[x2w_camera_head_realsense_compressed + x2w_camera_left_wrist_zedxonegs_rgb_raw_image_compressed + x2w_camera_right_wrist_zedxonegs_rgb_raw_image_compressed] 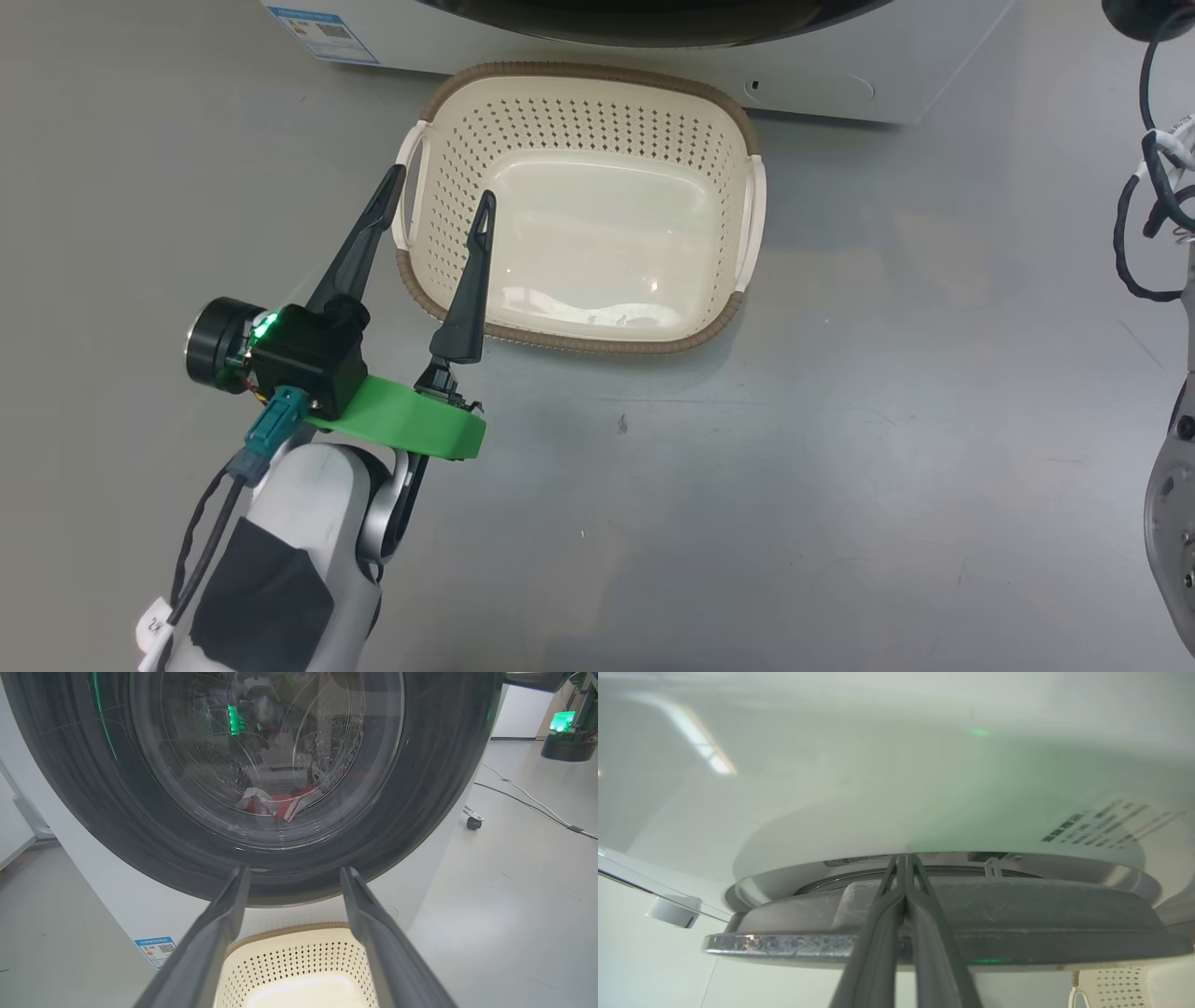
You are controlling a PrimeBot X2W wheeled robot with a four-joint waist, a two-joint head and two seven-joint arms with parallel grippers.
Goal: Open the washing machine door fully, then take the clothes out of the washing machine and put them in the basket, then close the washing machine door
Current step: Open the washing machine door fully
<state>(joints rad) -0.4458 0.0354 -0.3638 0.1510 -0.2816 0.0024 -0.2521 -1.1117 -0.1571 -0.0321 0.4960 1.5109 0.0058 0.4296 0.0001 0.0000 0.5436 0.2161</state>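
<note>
The washing machine (653, 56) stands at the top of the head view, its front white. In the left wrist view the washing machine door (434, 788) has a glossy black rim and a glass bowl. Red and white clothes (280, 805) lie behind the glass. The cream basket (724, 149) sits on the floor in front of the machine with nothing in it. My left gripper (439, 191) is open over the basket's left rim and faces the door (294, 871). My right gripper (903, 858) is shut, with its tips at the seam between the door's edge (1041, 919) and the white front.
A blue label (322, 33) is stuck low on the machine's left. The grey floor spreads around the basket. Cables (528, 798) and a small caster (473, 822) lie to the machine's right. My right arm's pale shell and black cables (1167, 467) stand at the right edge.
</note>
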